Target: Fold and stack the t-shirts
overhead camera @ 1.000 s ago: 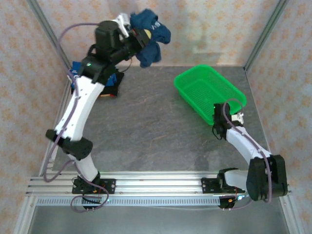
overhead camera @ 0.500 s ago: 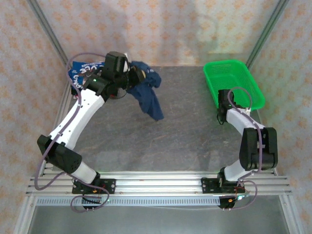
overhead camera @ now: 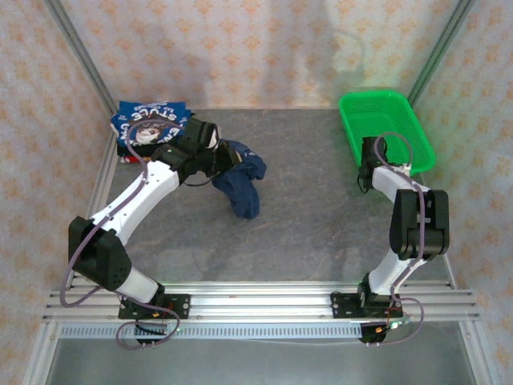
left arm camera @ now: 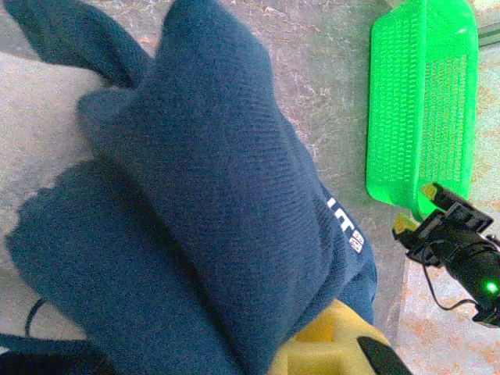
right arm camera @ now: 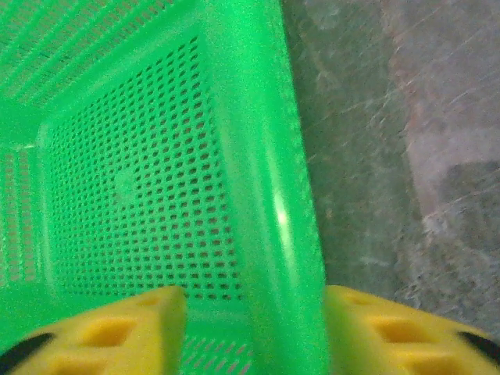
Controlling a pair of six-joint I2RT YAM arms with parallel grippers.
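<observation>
The crumpled dark navy cotton t-shirt [overhead camera: 243, 184] lies bunched left of centre, and the left gripper [overhead camera: 216, 157] is clenched on what seems its upper edge. The arm should draw the cloth out flat before letting go. Farther right, the right gripper [right arm camera: 254, 316] stands parted astride the near rim of the green plastic mesh basket [overhead camera: 386, 120]. The folded blue printed t-shirts [overhead camera: 148, 127] wait far left.

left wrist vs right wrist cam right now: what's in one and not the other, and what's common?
Left wrist, not right wrist: the navy t-shirt bunched close to the lens, with white lettering on it, and the right gripper seen from outside at one end of the green basket.
Right wrist, not left wrist: the basket's mesh holes up close, and its rim running between the right gripper's yellow fingers, which stand apart.
Both: the green basket and the grey table.
</observation>
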